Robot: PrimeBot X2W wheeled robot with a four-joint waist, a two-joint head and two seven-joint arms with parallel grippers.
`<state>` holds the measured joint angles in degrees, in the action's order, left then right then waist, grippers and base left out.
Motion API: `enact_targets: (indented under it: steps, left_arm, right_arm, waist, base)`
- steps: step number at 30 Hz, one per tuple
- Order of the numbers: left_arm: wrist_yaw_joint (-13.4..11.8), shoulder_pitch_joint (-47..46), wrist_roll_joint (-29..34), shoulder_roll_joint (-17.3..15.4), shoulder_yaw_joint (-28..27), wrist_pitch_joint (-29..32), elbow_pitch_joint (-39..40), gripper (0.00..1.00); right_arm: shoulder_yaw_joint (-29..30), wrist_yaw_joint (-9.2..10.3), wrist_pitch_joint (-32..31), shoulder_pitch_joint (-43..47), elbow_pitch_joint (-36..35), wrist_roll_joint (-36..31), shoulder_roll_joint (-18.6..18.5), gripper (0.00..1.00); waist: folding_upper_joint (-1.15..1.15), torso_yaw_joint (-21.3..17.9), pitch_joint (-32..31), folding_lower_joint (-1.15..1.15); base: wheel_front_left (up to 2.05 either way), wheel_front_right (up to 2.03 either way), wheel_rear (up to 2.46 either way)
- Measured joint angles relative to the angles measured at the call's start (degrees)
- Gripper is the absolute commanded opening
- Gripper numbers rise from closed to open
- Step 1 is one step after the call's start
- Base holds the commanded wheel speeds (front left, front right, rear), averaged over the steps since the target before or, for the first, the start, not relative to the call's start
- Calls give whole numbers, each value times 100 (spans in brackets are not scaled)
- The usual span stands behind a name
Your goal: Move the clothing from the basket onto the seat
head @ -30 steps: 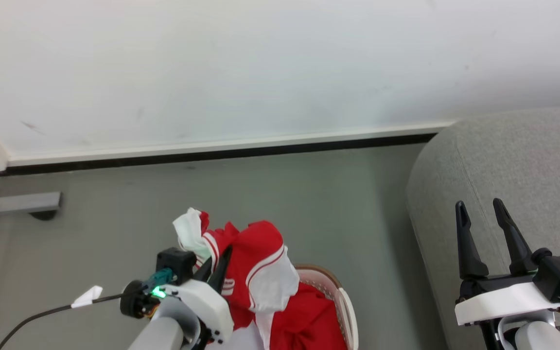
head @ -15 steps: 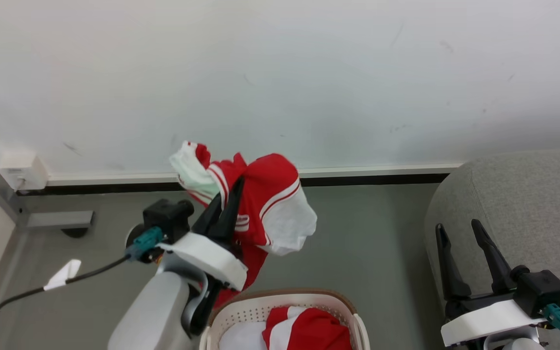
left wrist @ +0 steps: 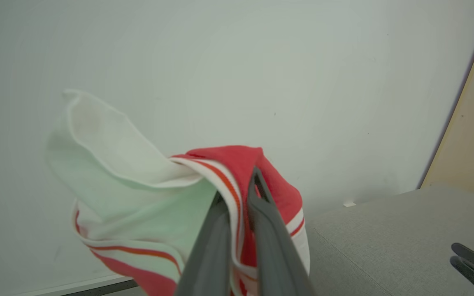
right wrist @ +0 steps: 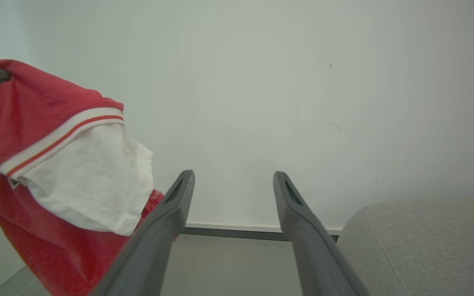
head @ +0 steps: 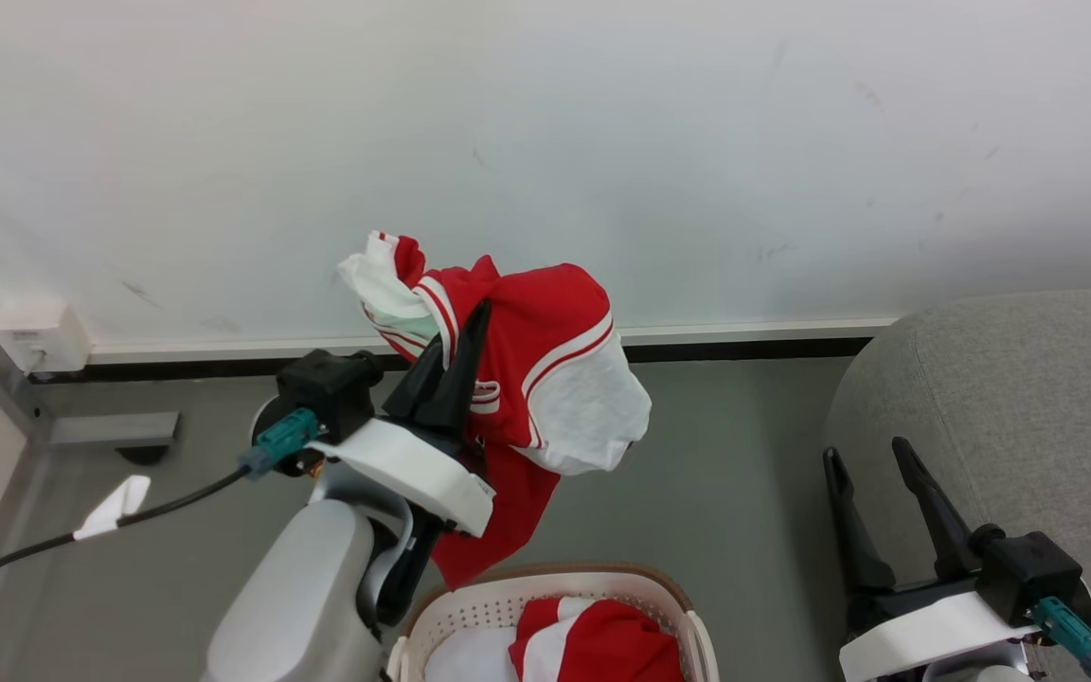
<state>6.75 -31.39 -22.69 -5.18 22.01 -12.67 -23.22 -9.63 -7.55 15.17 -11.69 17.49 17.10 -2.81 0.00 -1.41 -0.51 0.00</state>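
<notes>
Nearest the robot, at six o'clock in the head view, the small off-white perforated plastic basket [head: 555,572] with a brown rim is sitting on the grey floor [head: 725,455]. More red-and-white clothing [head: 602,639] is lying inside it. Just beyond, toward nine o'clock, the left gripper [head: 462,333] is clamping its dark fingers together on a soft red jersey garment [head: 555,379] with white panels and striped trim. The cloth is hanging above the basket, and I cannot tell whether its red tail is touching the rim. At four o'clock the right gripper [head: 866,453] is standing with fingers apart, gripping nothing, just beside the large light grey upholstered seat [head: 1010,398] at three o'clock. Farthest off, the white wall [head: 602,142] is running behind everything.

The step in hand appears to be the carry toward three o'clock. To do it well, the arm should be lifting until the tail is clearing both the rim and the seat's rounded edge, and travelling smoothly — the pinch seems to be catching only a bunched fold, so a jerk could be shaking it loose. Letting go should be waiting until most of the cloth is lying well in from the seat's edge.
</notes>
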Motion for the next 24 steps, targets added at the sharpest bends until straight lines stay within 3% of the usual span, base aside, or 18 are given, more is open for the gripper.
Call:
enact_targets:
  steps: [8,17,24]
  left_arm:
    - [-24,1,-9,-4,58,34,78,0]
    - [-20,1,-215,73,244,97,121,0]
    - [3,3,-283,135,532,163,175,0]
  right_arm:
    - [-370,0,0,-24,83,-52,-1,100]
    - [-1646,0,0,-360,525,-53,-19,100]
    - [-2267,0,0,-709,915,-69,-42,100]
  waist:
    - [0,43,-3,0]
    - [0,252,-33,0]
    - [0,529,-99,0]
  base:
    - [0,0,0]
    - [0,0,0]
    - [0,0,0]
